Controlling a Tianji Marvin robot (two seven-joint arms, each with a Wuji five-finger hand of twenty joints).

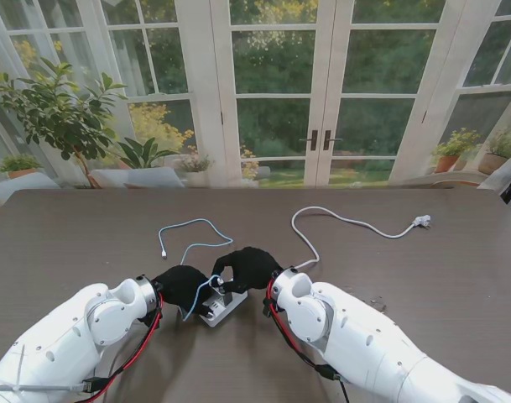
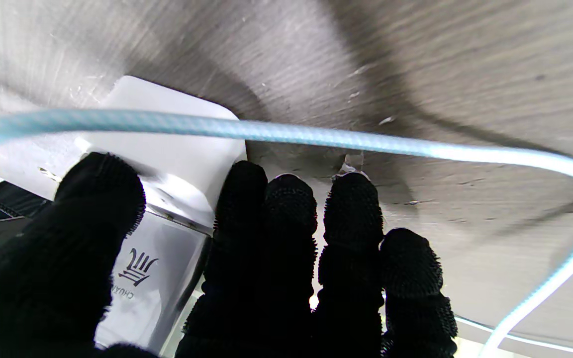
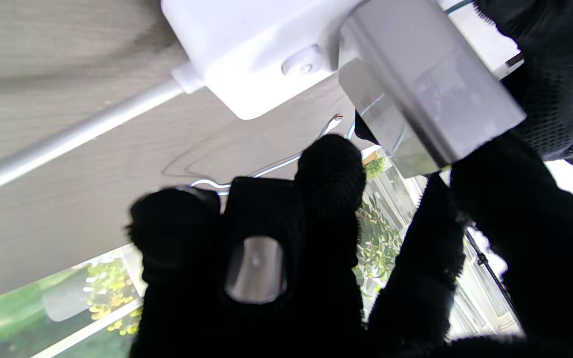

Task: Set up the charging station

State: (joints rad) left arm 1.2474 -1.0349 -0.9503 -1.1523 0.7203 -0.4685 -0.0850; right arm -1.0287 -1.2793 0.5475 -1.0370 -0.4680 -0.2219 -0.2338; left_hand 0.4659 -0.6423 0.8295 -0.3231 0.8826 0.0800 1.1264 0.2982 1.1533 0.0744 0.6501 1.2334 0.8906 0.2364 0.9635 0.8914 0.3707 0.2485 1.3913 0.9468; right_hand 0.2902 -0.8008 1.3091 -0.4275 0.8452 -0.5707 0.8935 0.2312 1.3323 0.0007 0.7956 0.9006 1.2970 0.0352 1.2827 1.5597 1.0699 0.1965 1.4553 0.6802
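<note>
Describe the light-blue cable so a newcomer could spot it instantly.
On the brown table, look between the two black-gloved hands at the white power strip. The light-blue cable loops from there away from me, ending loose on the left. It is thinner and bluer than the white power cord on the right.

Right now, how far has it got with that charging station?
About midway, I'd guess. So far: the white power strip lies between both hands, and a silver charger looks seated on it. In hand: the right hand grips the charger and the left hand holds the strip, the blue cable trailing from there. Left: the strip's white plug lies loose on the table, and the cable's far end is unconnected.
</note>
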